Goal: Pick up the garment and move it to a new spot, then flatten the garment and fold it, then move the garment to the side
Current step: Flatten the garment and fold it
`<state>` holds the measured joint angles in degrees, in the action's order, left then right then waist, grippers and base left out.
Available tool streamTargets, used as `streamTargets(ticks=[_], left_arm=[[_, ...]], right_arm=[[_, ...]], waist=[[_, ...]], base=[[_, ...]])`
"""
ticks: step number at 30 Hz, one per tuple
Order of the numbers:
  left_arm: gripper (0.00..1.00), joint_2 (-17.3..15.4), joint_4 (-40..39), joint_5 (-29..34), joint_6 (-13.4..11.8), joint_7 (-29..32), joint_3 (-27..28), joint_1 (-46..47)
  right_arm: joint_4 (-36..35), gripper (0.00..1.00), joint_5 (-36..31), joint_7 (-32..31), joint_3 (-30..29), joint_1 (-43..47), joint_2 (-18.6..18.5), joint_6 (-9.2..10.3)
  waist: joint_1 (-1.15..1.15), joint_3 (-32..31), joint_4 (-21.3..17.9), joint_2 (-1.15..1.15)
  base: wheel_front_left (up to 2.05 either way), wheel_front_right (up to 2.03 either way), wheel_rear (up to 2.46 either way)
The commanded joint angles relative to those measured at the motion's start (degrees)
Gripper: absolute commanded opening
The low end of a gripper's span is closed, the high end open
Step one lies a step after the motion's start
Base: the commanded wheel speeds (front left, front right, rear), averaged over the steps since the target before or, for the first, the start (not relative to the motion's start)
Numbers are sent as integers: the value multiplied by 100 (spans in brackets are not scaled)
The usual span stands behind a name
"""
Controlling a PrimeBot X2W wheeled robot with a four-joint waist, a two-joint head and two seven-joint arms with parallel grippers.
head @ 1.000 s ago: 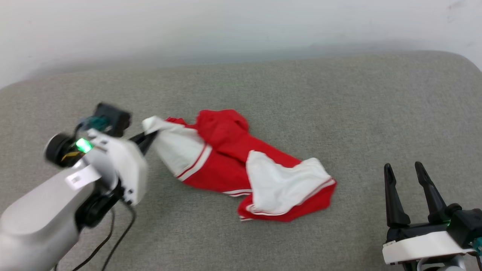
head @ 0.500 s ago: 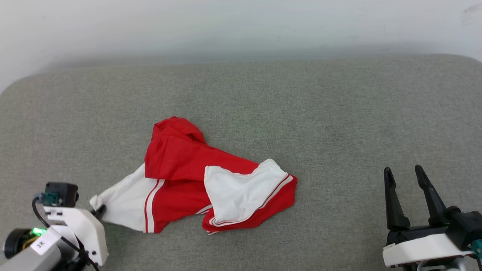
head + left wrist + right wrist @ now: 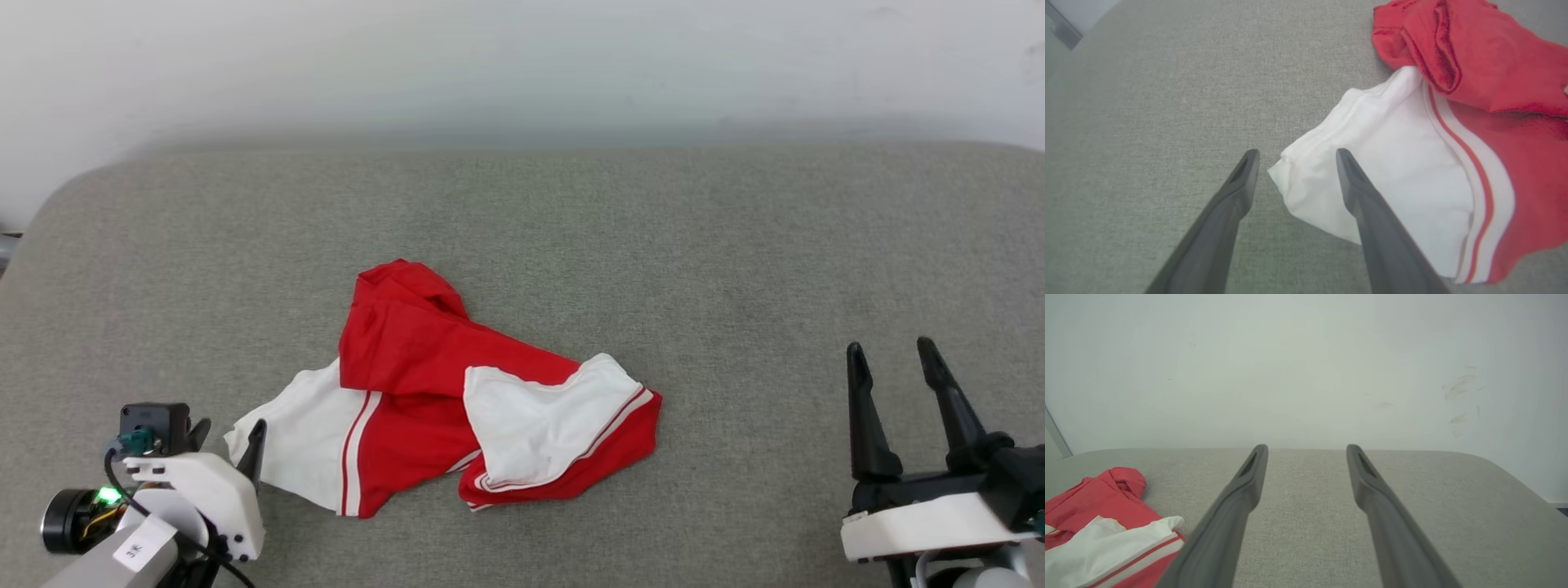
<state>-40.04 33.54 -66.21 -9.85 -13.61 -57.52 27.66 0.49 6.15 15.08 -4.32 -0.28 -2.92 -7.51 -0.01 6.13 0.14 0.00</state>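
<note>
Garment (image 3: pixel 408 351) nearer, free of left gripper (image 3: pixel 230 426)

Spare indoor space, reads as a test room more than a home. Grey woven upholstered pad (image 3: pixel 735 245), rounded corners, far edge against a plain white wall (image 3: pixel 522 57). Faint scuff marks (image 3: pixel 1458 388) on wall.

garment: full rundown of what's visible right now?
Red jersey-style T-shirt with white short sleeves, soft knit by the look, striped red-and-white trim at the sleeve seams. It lies crumpled, folded over itself, left of centre on the grey woven fabric surface. One sleeve spreads toward the near left; the other lies on top at the right. The near-left sleeve's corner sits between the open jaws of the left gripper, ungripped.
</note>
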Motion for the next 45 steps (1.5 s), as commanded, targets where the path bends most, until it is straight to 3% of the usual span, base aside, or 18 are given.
streamTargets(ticks=[1,9,15,19,24,33,38,45], left_arm=[[100,80,-70,234,-156,-121,117,79],[100,328,-1254,1610,-926,-157,1364,-457],[100,771,-2450,2885,-1465,-160,2425,-1313],[100,1142,-3014,3568,-1529,-159,2949,-1803],[100,1584,-3338,4189,-1317,-160,3390,-2245],[100,2278,-3341,4856,-758,-160,3972,-2499],[100,2605,-3288,5141,-486,-160,4194,-2390],[100,3070,-3206,5457,-114,-161,4415,-2187]], right_arm=[[-117,100,-100,14,-38,-125,8,4],[-483,100,-358,13,99,-649,-114,4],[-421,100,-242,13,809,-1316,-810,4],[-84,100,94,13,1640,-1792,-1385,5],[293,100,848,-629,3005,-2510,-2227,5],[273,100,2859,-3008,5399,-3774,-3575,6],[432,100,3655,-4088,6157,-4323,-3893,5],[1024,100,4124,-4707,6895,-4896,-3831,5]], waist=[[1,-118,116,0],[1,-281,347,0],[1,-338,523,0],[1,-351,639,0],[1,-311,791,0],[1,-49,1041,0],[1,203,1195,0],[1,653,1445,0]], base=[[0,0,0],[0,0,0],[0,0,0],[0,0,0],[0,0,0],[0,0,0],[0,0,0],[0,0,0]])
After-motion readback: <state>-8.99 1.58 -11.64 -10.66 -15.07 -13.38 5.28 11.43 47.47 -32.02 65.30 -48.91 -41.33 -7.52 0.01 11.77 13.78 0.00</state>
